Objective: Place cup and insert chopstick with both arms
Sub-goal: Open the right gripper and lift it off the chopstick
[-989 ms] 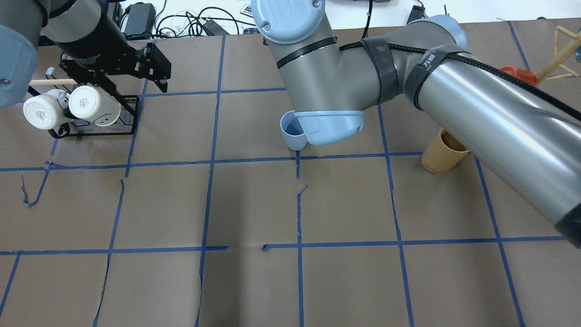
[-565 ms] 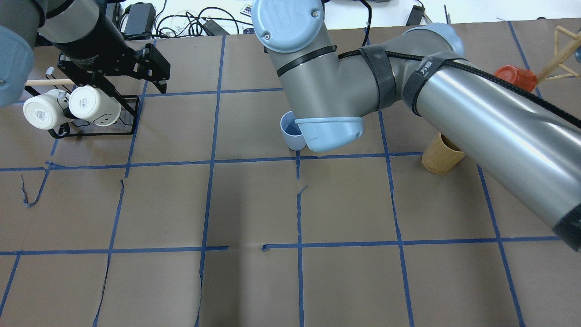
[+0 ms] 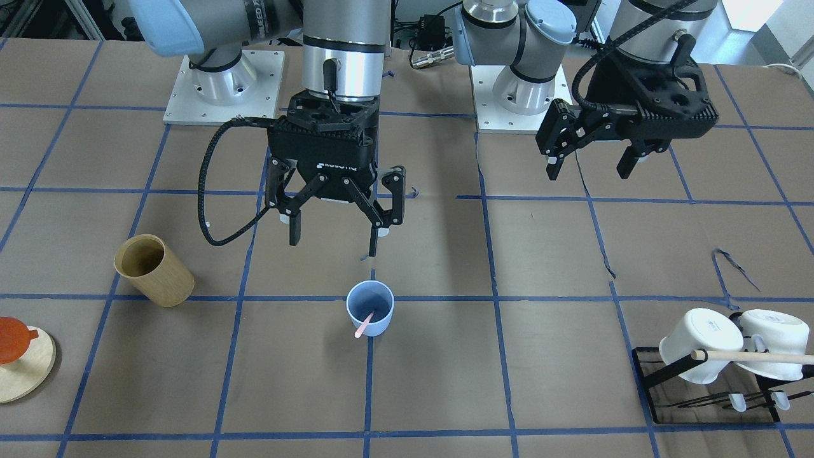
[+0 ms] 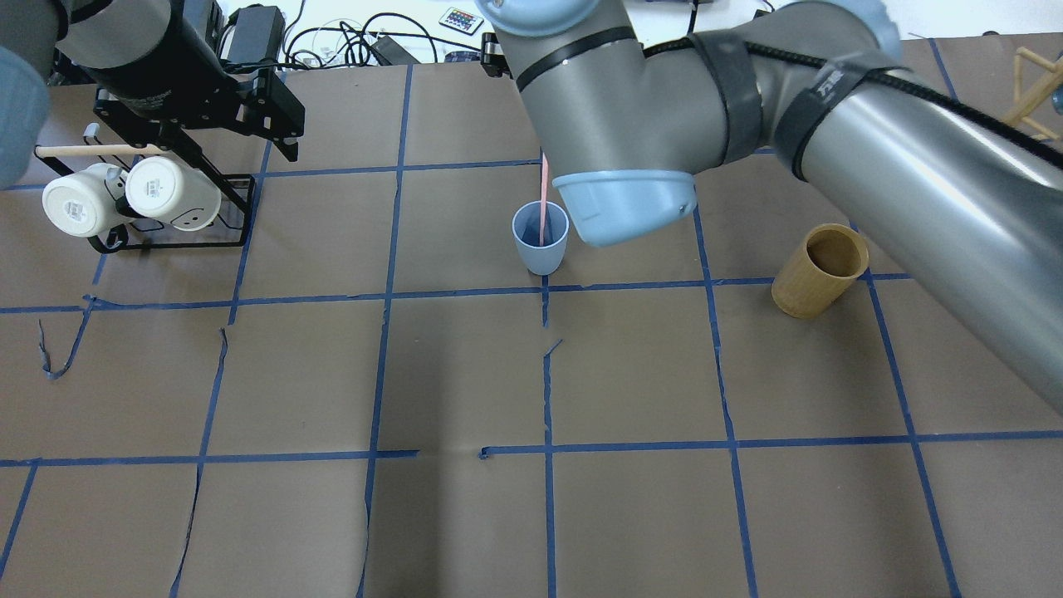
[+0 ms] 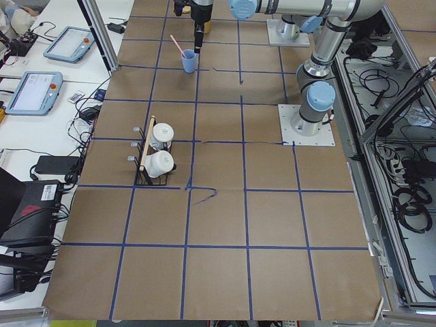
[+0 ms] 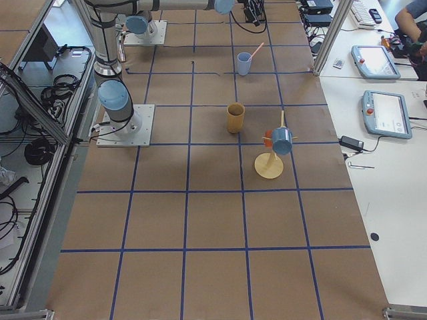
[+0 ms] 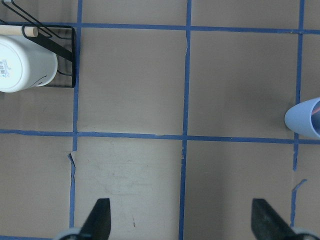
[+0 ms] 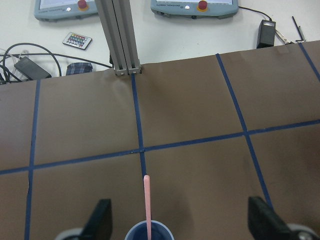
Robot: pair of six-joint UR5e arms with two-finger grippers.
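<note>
Chopstick (image 3: 363,327) leaning in cup (image 3: 370,316), right claw (image 3: 334,242) spread above it, hidden in overhead view, left claw (image 3: 589,170) spread too.

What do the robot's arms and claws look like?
The right arm and left arm are thick grey-silver tubes with rounded light blue caps at the joints. Black straps bind a black cable to the right arm. The right claw and left claw are boxy and black with two slim fingers; the right bears small white lettering.
</note>
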